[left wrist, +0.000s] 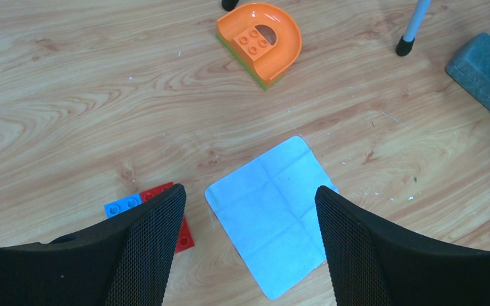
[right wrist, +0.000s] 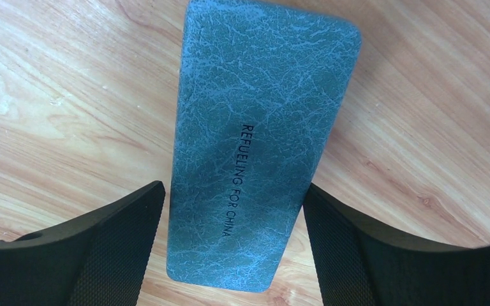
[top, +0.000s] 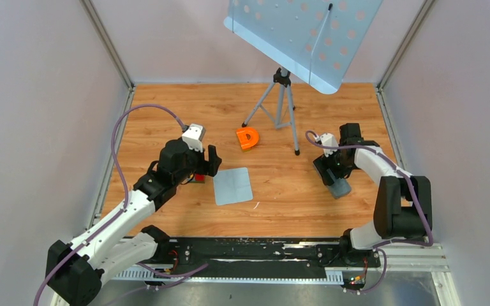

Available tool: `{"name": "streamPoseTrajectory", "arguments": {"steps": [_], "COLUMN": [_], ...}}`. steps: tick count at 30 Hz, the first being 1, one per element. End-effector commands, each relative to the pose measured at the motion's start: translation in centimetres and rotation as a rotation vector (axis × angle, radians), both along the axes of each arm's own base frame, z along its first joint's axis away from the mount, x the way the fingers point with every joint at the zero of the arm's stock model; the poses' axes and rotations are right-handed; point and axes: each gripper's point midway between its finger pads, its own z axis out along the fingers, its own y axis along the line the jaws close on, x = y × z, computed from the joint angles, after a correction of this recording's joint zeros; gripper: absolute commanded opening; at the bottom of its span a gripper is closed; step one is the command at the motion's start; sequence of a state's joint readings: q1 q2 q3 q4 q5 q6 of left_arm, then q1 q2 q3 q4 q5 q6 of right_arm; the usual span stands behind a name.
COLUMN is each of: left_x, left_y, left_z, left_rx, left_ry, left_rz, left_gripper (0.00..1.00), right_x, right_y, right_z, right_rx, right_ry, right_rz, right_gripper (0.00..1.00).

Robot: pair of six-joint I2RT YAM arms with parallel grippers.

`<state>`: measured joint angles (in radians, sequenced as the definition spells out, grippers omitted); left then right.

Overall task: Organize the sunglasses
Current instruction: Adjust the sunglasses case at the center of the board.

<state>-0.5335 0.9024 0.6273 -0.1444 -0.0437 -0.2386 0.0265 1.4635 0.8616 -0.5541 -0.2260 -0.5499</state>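
The sunglasses do not show in any view. The blue-grey square cloth (top: 233,185) lies flat on the wood at centre. My left gripper (top: 211,162) hangs open and empty just left of it, and in the left wrist view the cloth (left wrist: 271,213) lies between the spread fingers of my left gripper (left wrist: 249,190). The oblong grey case (top: 340,187) lies closed at the right. My right gripper (top: 332,173) is open above it. In the right wrist view the case (right wrist: 255,127) lies between the fingers of my right gripper (right wrist: 233,188), not gripped.
An orange D-shaped brick (top: 247,138) lies behind the cloth, also in the left wrist view (left wrist: 259,39). Red and blue flat bricks (left wrist: 141,203) lie under my left arm. A tripod (top: 281,105) holding a perforated panel (top: 300,32) stands at the back centre. Walls enclose three sides.
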Motion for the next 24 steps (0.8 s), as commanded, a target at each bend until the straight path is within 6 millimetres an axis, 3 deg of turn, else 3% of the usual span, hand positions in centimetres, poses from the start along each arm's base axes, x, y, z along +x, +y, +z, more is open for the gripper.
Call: {"name": "streamPoseTrajectory", "arguments": {"steps": [1,9,13,20,23,24], "left_x": [-0.1,-0.1,-0.1,0.0,0.0,-0.1], "left_y": [0.0,-0.1,-0.1,-0.7,-1.4,-1.9], "left_z": [0.0,-0.1,-0.1,0.6,1.3,1.7], "left_rx": [0.013,0.017,0.018,-0.009,-0.041,-0.062], "left_ry": [-0.009,-0.005,-0.006,-0.026,-0.049,-0.054], "left_rz": [-0.007,-0.008,-0.008,-0.03,-0.061,-0.081], "left_gripper": [0.79,0.78,0.78,0.79,0.8,0.8], "right_x": [0.2,0.2,0.0,-1.6,-2.8,-3.2], "right_y": [0.2,0.1,0.2,2.0,3.4,4.0], "right_z": [0.3,-0.1,0.2,6.5,8.9,9.4], "right_rx": [-0.007,-0.013,-0.004,0.091,0.168,0.2], "right_ry": [0.01,0.025,0.036,-0.085,-0.149,-0.163], "right_rz": [-0.006,-0.016,-0.01,0.055,0.11,0.132], "right_gripper": [0.81,0.7,0.45,0.2,0.01,0.0]}}
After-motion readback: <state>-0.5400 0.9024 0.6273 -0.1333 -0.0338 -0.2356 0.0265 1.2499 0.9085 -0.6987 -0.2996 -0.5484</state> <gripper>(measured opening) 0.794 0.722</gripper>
